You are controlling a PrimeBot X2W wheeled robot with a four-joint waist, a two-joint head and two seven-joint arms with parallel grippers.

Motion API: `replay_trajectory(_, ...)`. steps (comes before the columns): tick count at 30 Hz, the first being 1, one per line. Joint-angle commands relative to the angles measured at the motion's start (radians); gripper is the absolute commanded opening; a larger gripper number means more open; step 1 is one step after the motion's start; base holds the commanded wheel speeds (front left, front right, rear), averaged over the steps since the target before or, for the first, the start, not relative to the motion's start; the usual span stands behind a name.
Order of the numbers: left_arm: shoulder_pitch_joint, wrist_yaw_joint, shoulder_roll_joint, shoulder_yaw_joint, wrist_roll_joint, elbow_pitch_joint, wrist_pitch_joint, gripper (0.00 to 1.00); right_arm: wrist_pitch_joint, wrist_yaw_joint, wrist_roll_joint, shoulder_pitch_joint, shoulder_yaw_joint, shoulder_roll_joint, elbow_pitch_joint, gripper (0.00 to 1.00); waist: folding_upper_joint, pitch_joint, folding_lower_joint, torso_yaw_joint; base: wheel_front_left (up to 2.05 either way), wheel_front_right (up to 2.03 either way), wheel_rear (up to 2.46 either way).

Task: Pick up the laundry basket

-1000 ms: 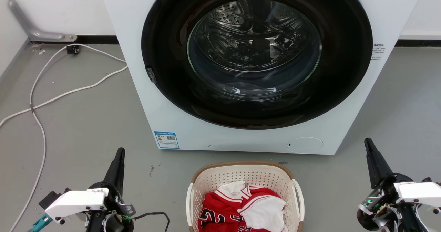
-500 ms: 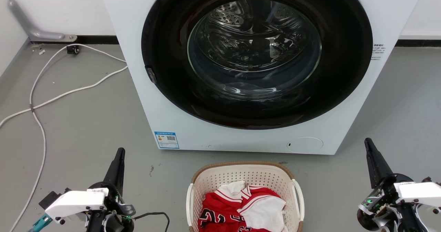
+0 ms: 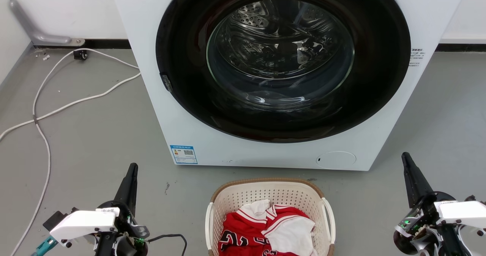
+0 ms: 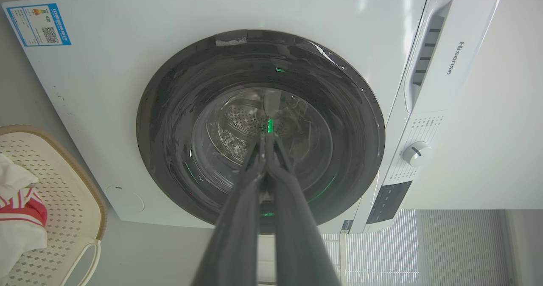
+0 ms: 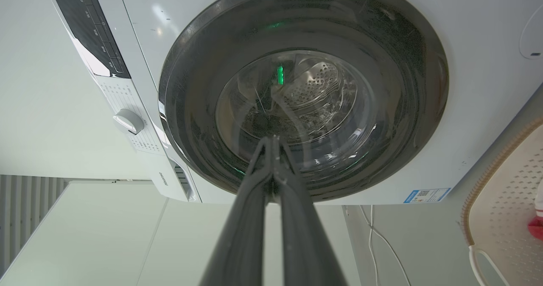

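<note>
The laundry basket (image 3: 243, 197), cream-white and perforated with a brown rim and white side handles, stands on the grey floor at the bottom centre of the head view, in front of the washer. Red and white clothes (image 3: 265, 229) lie in it. My left gripper (image 3: 131, 168) hangs well to the basket's left, shut and holding nothing. Well to the basket's right, my right gripper (image 3: 404, 156) is likewise shut and holding nothing. The basket (image 4: 63, 184) shows at the left wrist view's lower left, past the left gripper (image 4: 266, 136). In the right wrist view the basket (image 5: 505, 197) sits at the lower right, beside the right gripper (image 5: 271, 139).
A white front-loading washer (image 3: 190, 108) with a dark round glass door (image 3: 283, 58) stands just behind the basket. White cables (image 3: 49, 108) trail over the floor at the left. A grey pipe (image 3: 34, 28) runs down the back wall at the far left.
</note>
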Motion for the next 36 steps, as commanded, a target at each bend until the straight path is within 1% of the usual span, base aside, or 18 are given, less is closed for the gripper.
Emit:
replay_trajectory(1,-0.01,-0.002,-0.001,0.003,0.004,0.001,0.004,0.0,0.003,0.0,0.002,-0.011,0.0,0.001,0.001,0.0,0.0,0.0,0.0,0.0,0.0,0.0,0.0)
replay_trajectory(2,-0.01,-0.002,-0.001,0.003,0.004,0.001,0.004,0.0,0.003,0.0,0.002,-0.011,-0.001,0.001,0.001,0.0,0.0,0.0,0.0,0.0,0.0,0.0,0.0)
replay_trajectory(3,0.0,0.0,0.0,0.0,0.0,0.0,-0.001,1.0,-0.001,0.0,0.0,0.0,0.0,0.0,0.0,1.0,0.0,0.0,0.0,0.0,0.0,0.0,0.0)
replay_trajectory(6,0.018,0.0,-0.005,-0.004,0.001,0.02,-0.004,1.0,-0.003,0.0,-0.002,0.02,0.001,0.001,0.021,1.0,0.0,0.0,0.0,0.0,0.0,0.0,0.0)
replay_trajectory(10,0.019,0.0,-0.005,-0.011,0.022,0.006,-0.019,1.0,-0.019,0.0,-0.018,0.025,0.0,0.001,0.012,1.0,0.0,0.001,0.0,0.0,0.0,0.0,0.0)
replay_trajectory(13,0.02,0.0,-0.005,-0.014,0.066,-0.012,-0.034,1.0,-0.035,0.0,-0.067,0.029,-0.005,0.001,-0.004,1.0,0.0,0.001,0.0,0.0,0.0,0.0,0.0)
replay_trajectory(16,0.019,0.007,-0.005,-0.016,0.131,-0.032,-0.049,1.0,-0.05,0.0,-0.13,0.034,-0.01,0.001,-0.023,1.0,0.0,0.002,0.0,0.0,0.0,0.0,0.0)
replay_trajectory(25,0.022,0.052,-0.005,-0.065,0.341,-0.082,-0.09,1.0,-0.092,0.0,-0.372,0.05,0.004,0.001,-0.09,1.0,0.0,0.005,0.0,0.0,0.0,0.0,0.0)
replay_trajectory(36,0.022,0.09,-0.005,-0.116,0.545,-0.122,-0.134,1.0,-0.137,0.0,-0.63,0.072,0.024,0.0,-0.146,1.0,0.0,0.009,0.0,0.001,0.0,0.0,0.0)
